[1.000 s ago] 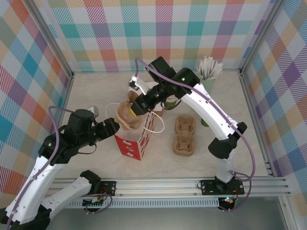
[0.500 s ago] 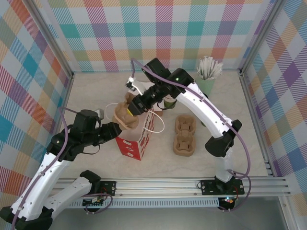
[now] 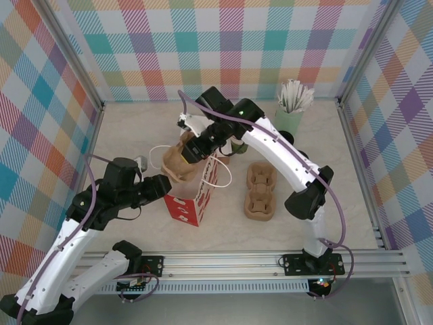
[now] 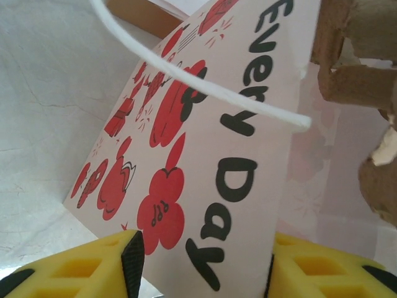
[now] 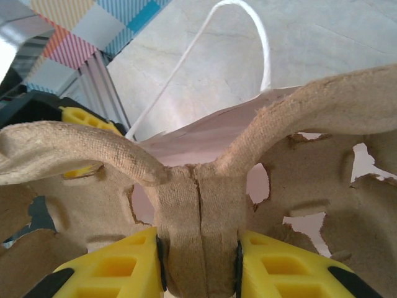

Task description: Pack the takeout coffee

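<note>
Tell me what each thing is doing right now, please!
paper bag, standing, top open.
held cup carrier, pinched over the bag's open top.
spare cup carrier, lying flat on the table.
tumbler of sticks, upright.
right gripper, shut on the held cup carrier's middle ridge.
left gripper, straddling the bag's wall; grip unclear.

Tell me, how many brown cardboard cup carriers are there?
2. One cup carrier is clamped in the right gripper above the paper bag; a second cup carrier lies on the table to the bag's right. Others may be hidden behind the arms.
</note>
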Tool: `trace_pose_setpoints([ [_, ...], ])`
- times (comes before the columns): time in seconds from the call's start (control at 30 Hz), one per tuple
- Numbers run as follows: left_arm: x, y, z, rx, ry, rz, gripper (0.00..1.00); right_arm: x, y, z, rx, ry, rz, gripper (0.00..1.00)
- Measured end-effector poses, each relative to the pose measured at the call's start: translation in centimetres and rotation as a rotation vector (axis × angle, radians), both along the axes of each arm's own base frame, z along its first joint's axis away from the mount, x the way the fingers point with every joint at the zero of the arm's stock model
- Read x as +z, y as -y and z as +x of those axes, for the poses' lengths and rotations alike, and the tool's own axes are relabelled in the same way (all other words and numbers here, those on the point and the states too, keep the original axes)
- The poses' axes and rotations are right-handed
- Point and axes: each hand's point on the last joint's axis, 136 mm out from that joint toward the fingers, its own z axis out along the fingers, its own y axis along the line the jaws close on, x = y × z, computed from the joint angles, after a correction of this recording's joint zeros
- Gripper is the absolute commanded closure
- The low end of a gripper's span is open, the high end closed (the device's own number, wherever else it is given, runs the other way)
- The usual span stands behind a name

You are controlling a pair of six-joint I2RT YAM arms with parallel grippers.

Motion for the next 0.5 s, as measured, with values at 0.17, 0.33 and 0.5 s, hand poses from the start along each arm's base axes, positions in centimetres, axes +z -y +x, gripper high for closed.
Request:
trace_pose_setpoints([
  [0.17, -0.4, 0.0, -0.3, -0.002, -0.005, -0.011, 0.53, -0.8, 0.3, 0.5, -0.011, 0.024, -0.034, 0.7],
  [0.33, -0.3, 0.4, -0.2, -0.005, -0.001, -0.033, 0.53, -1.3, 0.5, 0.8, -0.018, 0.051, -0.06, 0.71],
  [0.5, -0.1, 0.6, 0.0, -0.009, 0.006, -0.047, 0.53, -2.1, 0.9, 1.2, -0.035, 0.062, -0.095, 0.71],
])
